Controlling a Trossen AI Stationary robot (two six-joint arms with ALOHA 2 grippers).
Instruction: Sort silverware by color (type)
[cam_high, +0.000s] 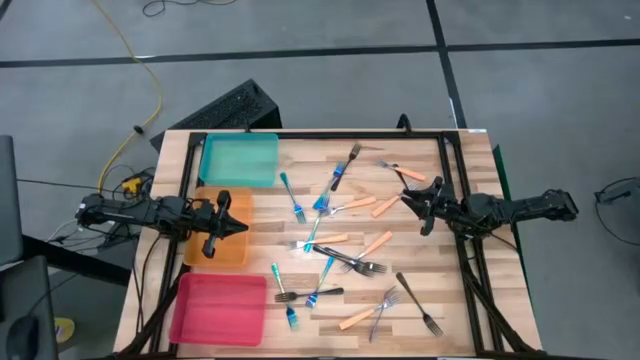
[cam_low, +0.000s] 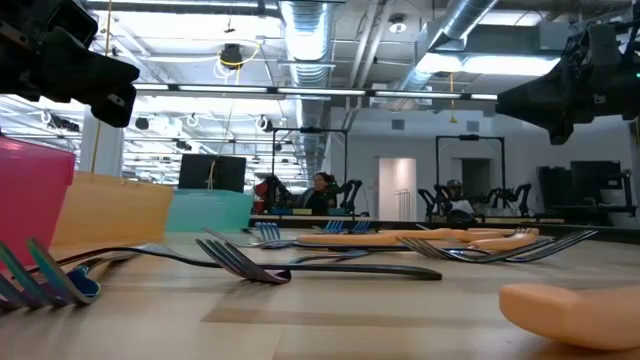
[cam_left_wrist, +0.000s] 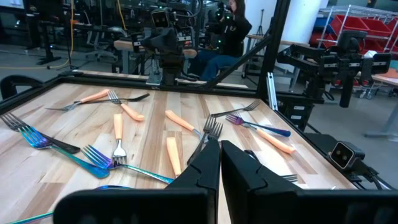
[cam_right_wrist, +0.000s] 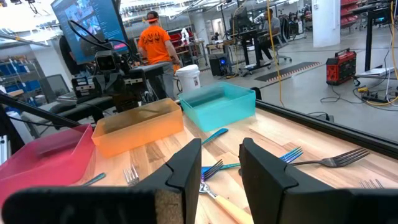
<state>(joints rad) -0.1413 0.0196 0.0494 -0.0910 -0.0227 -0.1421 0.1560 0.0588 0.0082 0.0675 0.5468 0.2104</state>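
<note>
The silverware, slim forks with blue (cam_high: 291, 197), orange (cam_high: 385, 206) or dark (cam_high: 418, 303) handles, lies scattered flat on the middle and right of the wooden table (cam_high: 480, 170). My left gripper (cam_high: 243, 226) hangs level above the orange tray (cam_high: 205, 258), shut and holding nothing; its wrist view looks out over the forks (cam_left_wrist: 50, 146). My right gripper (cam_high: 408, 200) hangs level above the right part of the table, open, with nothing between its fingers (cam_right_wrist: 180, 168). Both are well above the forks.
Three plastic trays stand in a row along the table's left side: teal (cam_high: 240, 160) far, orange in the middle, pink (cam_high: 218, 308) near. A black frame (cam_high: 320, 133) runs round the table. A person (cam_right_wrist: 152, 40) stands in the room beyond.
</note>
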